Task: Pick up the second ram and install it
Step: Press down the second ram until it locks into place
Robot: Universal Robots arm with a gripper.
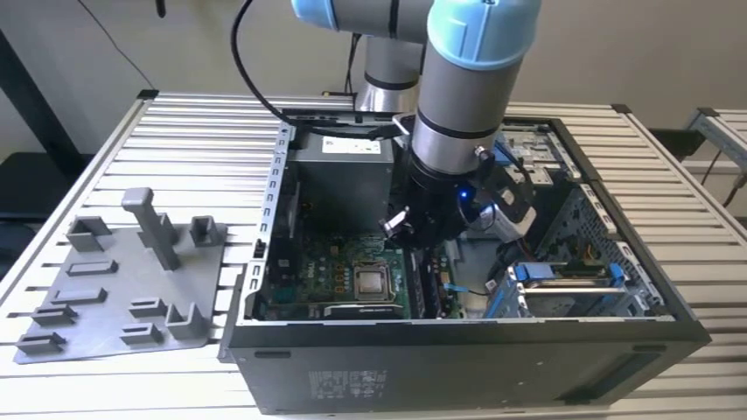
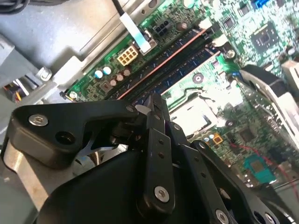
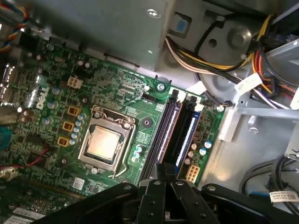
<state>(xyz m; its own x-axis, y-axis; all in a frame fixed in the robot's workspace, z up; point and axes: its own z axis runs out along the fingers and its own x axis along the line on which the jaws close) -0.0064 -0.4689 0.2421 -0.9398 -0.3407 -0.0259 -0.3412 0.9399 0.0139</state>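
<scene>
My gripper (image 1: 421,234) reaches down into the open computer case (image 1: 467,337), just above the memory slots beside the CPU socket (image 3: 103,143). Its fingertips (image 3: 163,173) are pressed together over one end of the slots, and I see nothing between them. Two sticks stand on edge with an empty slot between them. The one with a blue sheen (image 3: 187,137) looks like the second ram, and a darker stick (image 3: 163,135) sits on the socket side. In the second wrist view the shut gripper (image 2: 153,105) hovers over the same slots (image 2: 180,63).
Bundled cables (image 3: 219,46) and the power supply (image 1: 338,171) crowd the case's far end. A drive cage with blue clips (image 1: 566,276) fills the exterior view's right. A grey fixture tray (image 1: 129,280) lies on the slatted table (image 1: 198,140) on that view's left.
</scene>
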